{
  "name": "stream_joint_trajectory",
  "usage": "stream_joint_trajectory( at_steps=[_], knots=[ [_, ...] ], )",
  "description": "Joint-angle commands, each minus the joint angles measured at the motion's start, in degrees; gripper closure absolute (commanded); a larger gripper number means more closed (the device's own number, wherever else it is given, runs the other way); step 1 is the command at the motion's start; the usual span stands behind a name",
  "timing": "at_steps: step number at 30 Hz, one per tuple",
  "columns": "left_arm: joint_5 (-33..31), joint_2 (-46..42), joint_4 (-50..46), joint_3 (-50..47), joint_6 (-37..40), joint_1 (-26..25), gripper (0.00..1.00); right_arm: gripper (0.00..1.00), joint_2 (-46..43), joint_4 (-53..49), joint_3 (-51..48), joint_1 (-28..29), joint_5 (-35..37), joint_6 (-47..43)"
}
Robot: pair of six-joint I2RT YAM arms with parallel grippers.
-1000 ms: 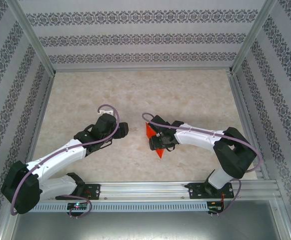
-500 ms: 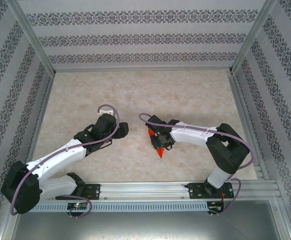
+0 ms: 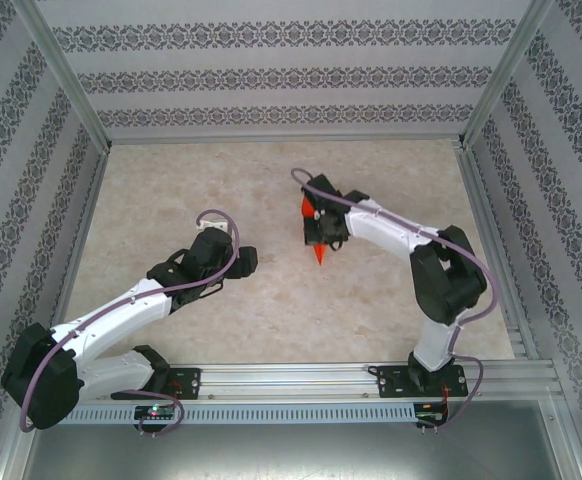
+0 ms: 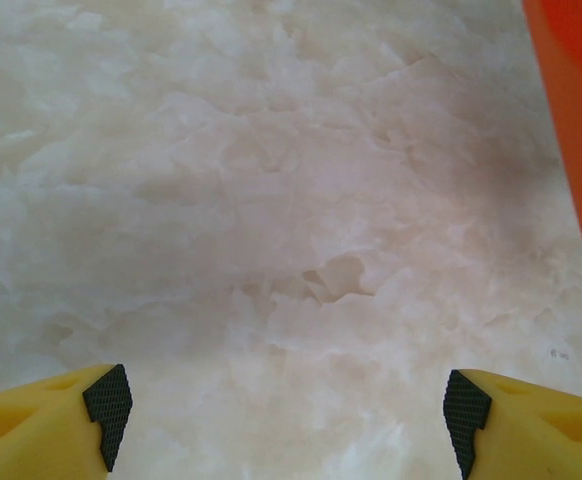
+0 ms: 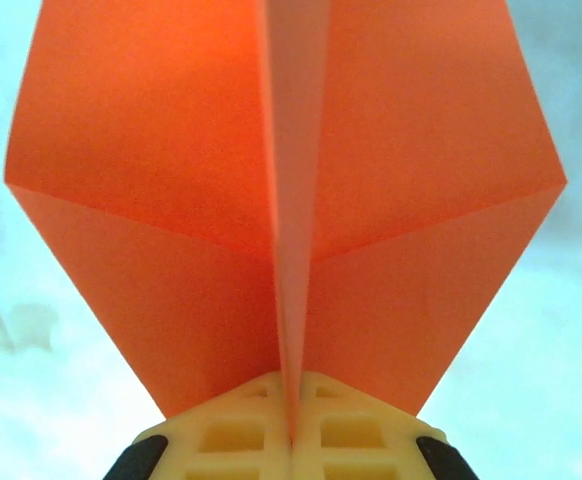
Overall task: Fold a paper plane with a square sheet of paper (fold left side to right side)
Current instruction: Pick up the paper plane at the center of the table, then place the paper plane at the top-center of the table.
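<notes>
The orange paper plane (image 3: 315, 238) hangs above the table's middle, pinched along its centre fold by my right gripper (image 3: 320, 226). In the right wrist view both wings (image 5: 161, 200) spread out to either side of the fold, and the yellow fingers (image 5: 221, 430) press together on the crease. My left gripper (image 3: 239, 261) rests to the left of the plane, apart from it. Its fingers (image 4: 71, 415) stand wide open over bare table, with an orange edge of the plane (image 4: 576, 130) at the far right of that view.
The pale marble-patterned table (image 3: 171, 190) is fenced by aluminium rails (image 3: 281, 137) and patterned walls. A metal rail (image 3: 301, 378) with both arm bases runs along the near edge.
The right gripper closed on the plane's fold and lifted it away from the near side toward the table's middle. The left arm has stayed where it was.
</notes>
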Motion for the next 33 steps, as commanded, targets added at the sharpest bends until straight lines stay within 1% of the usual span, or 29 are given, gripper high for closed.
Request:
stream_joint_trajectory(
  at_steps=[1, 5, 8, 15, 19, 25, 33],
  knots=[
    [0.84, -0.79, -2.38, 1.78, 2.02, 0.61, 0.16, 0.96, 6.46, -6.52, 7.2, -2.5, 1.51, -3.41],
    [1.07, -0.88, -2.83, 1.7, 2.16, 0.6, 0.15, 0.96, 13.26, -10.07, 16.35, -4.23, 1.56, -4.28],
    [1.18, -0.79, -2.9, 1.58, 2.32, 0.61, 0.15, 0.96, 17.03, -11.11, 20.19, -4.86, 0.75, -4.65],
    [1.03, -0.7, -3.23, 1.54, 2.41, 0.61, 0.15, 0.95, 21.28, -12.32, 22.84, -5.23, 0.16, -5.41],
    [0.89, -0.62, -3.31, 1.57, 2.32, 0.61, 0.15, 0.88, 21.97, -11.99, 22.37, -5.22, -1.0, -5.49],
    [0.2, -0.6, -4.54, 2.32, 2.51, 0.62, 0.15, 0.74, 20.69, -12.24, 21.72, -5.14, -1.12, -5.88],
    [-1.5, -0.32, -7.42, 4.99, 3.05, 1.03, 0.14, 0.58, 15.79, -13.64, 19.4, -4.83, 1.95, -6.5]
  ],
)
